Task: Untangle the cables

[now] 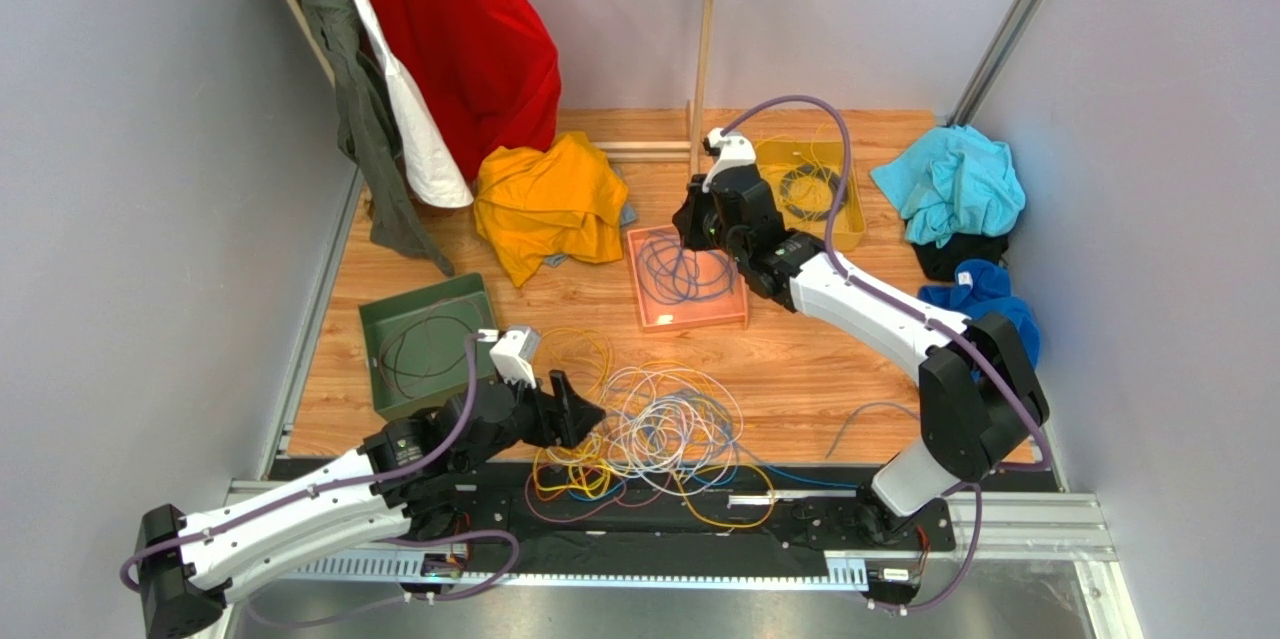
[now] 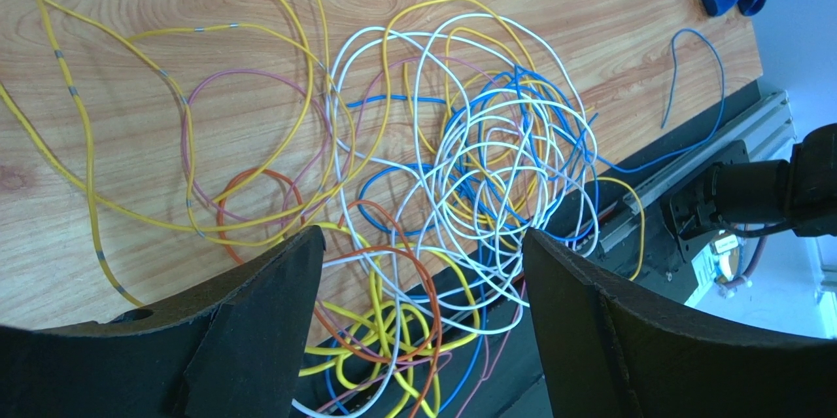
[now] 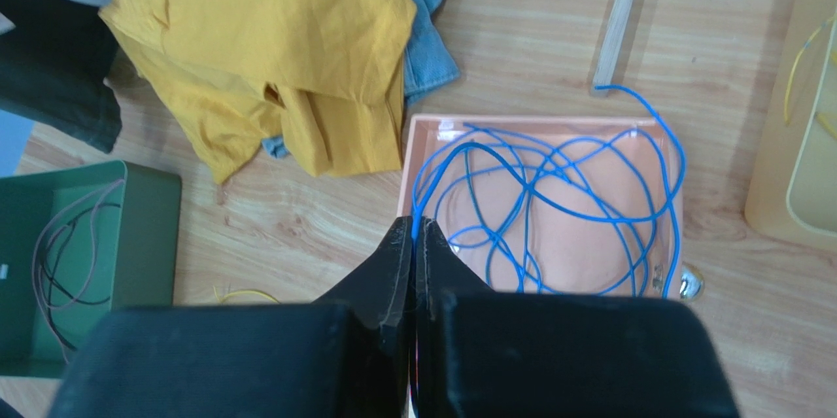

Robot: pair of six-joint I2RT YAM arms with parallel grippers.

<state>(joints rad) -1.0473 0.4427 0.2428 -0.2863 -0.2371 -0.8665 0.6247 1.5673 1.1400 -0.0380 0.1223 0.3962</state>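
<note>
Left wrist shows cables (image 2: 462,163) snarled, many-coloured loops overlapping.

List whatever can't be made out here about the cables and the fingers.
- Right wrist view: whether the shut right fingers pinch the blue cable; their tips cover its end.
- Left wrist view: the near part of the tangle, behind the open left fingers.
- Top view: which strand crosses which in that tangle; too thin.
- Yellow tray: contents partly behind the right arm; cut off in the right wrist view.
</note>
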